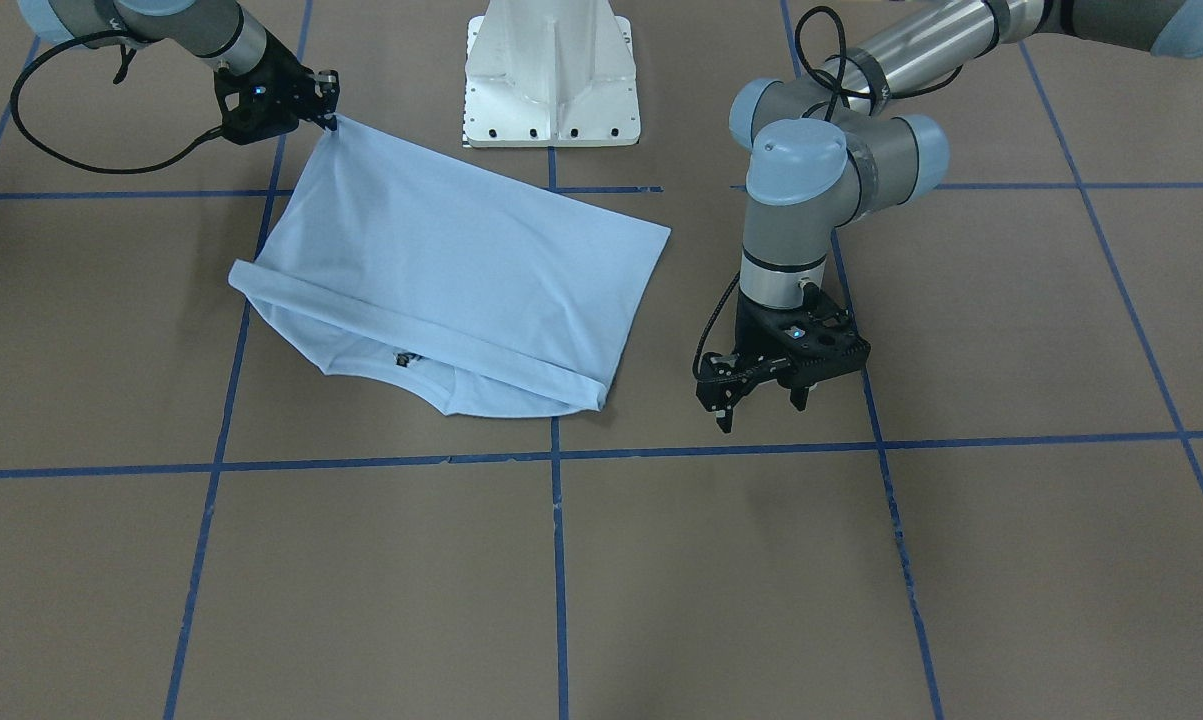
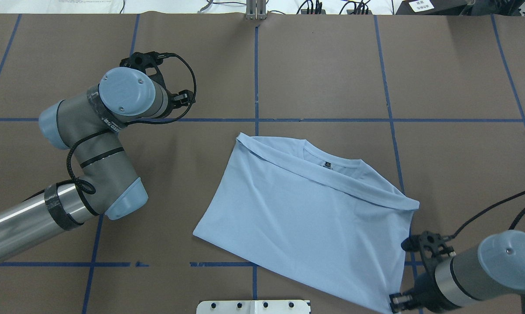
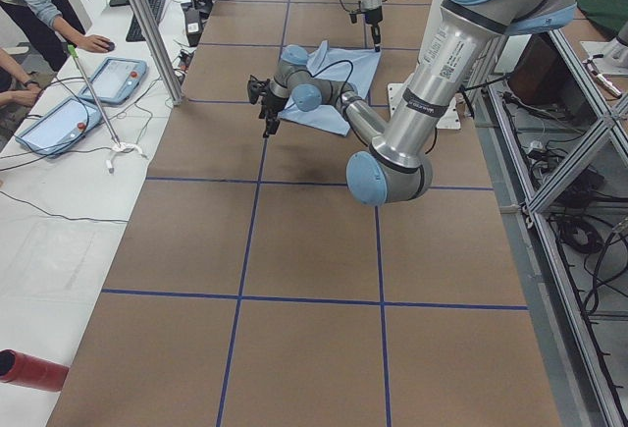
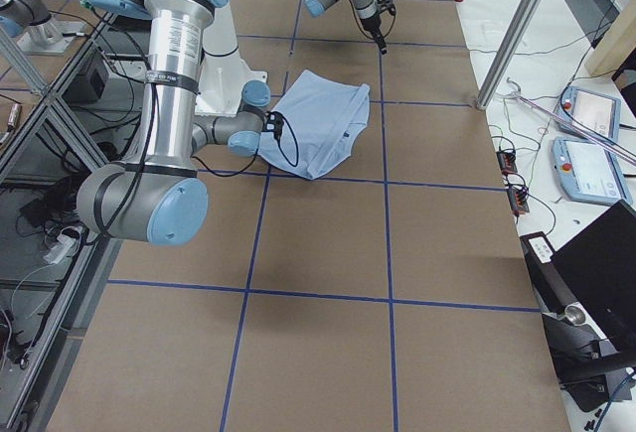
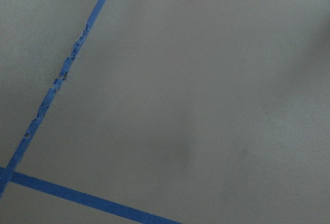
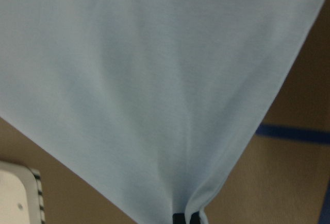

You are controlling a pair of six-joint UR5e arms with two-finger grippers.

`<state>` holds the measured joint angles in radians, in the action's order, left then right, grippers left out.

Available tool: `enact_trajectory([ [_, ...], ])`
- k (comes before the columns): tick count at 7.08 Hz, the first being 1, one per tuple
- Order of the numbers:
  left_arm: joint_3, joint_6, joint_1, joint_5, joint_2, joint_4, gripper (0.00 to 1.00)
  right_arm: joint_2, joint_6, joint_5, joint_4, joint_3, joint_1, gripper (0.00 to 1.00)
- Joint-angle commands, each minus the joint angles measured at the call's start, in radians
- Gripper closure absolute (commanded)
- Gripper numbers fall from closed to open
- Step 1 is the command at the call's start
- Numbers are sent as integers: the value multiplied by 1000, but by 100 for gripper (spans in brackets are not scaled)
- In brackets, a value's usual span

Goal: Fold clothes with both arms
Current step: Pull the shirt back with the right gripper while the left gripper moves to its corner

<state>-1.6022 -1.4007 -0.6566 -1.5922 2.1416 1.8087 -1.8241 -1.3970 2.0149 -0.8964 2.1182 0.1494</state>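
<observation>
The T-shirt (image 1: 441, 270) is light blue and lies folded on the surface (image 1: 661, 580). A doubled band of cloth runs across it just below the collar (image 2: 332, 162), where the dark neck label (image 2: 327, 164) shows. My right gripper (image 1: 333, 120) pinches one hem corner, raised and taut. My left gripper (image 1: 761, 410) hangs beside the shirt with its fingers spread, not touching it.
</observation>
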Motion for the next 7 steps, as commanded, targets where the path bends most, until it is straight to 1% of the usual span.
enact_trajectory([
  [1, -28, -26, 29, -3, -5, -2, 0, -37, -1, -1, 4, 11, -117, 0],
  [2, -65, -26, 40, -21, -6, -5, 0, -32, -1, -2, 5, 14, -102, 0],
  [3, -114, -26, 40, -119, -29, -6, 0, -28, 1, -8, 8, 17, -29, 0],
  [4, -178, -49, 43, -171, -69, -18, 0, 35, 1, -15, 8, 16, 54, 0],
  [5, -233, -139, 89, -214, -106, -17, 0, 70, 1, -21, 8, 17, 150, 0],
  [7, -243, -426, 245, -210, -118, -17, 0, 127, 1, -21, 8, 28, 315, 0],
])
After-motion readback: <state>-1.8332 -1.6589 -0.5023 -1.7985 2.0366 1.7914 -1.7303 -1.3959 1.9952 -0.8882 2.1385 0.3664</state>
